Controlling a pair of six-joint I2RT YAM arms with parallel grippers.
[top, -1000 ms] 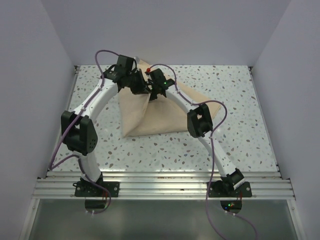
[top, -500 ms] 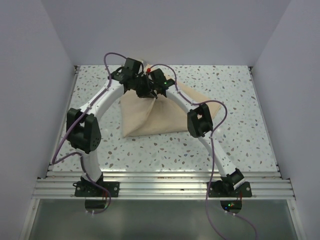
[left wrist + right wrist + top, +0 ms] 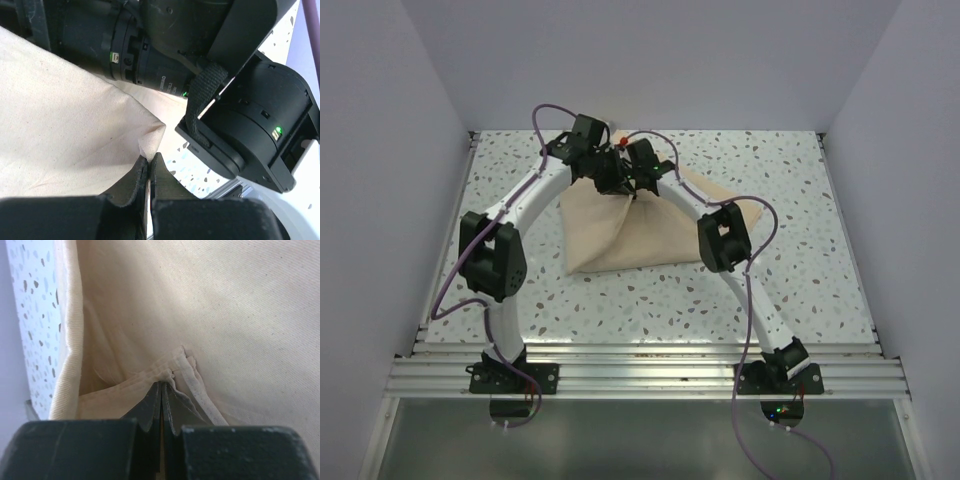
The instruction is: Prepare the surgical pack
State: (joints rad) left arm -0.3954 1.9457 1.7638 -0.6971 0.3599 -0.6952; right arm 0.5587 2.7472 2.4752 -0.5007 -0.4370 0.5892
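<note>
The desk (image 3: 790, 260) is a pale, speckled slab closed in by plain white walls on three sides. The surgical pack (image 3: 630, 235) lies at the centre and upper centre of the overhead view. Only its tan cloth shows. You cannot tell from here whether instruments lie beneath it.

**Finger state.** The left fingers (image 3: 149, 164) are clenched on a pointed corner of the cloth. The right fingers (image 3: 161, 391) are clenched on a bunched, hemmed edge. Both grips are at the upper centre of the overhead view, the left one much higher off the desk than the right.

**Step in hand (judged).** You are bringing one cloth corner over with the left hand, while the right holds the cloth down low, to close the wrap.

1. Keep the right hand low as the left moves, so that the cloth is pulled from neither grip.
2. Leave room between the wrists. The right arm's wrist housing (image 3: 240, 125) fills the upper right of the left wrist view, very near.
3. Lay the left hand's corner down before you let go of it.
4. Watch the left grip. Only the tip of the corner is held, so it could slip.

**Materials.** The cloth is a matte woven fabric with a fine diagonal weave. Its hem (image 3: 70, 340) is a doubled, thicker band. The sheet is limp, rises tent-like to the left grip and creases downward from it. Its lower corners rest flat on the desk.
</note>
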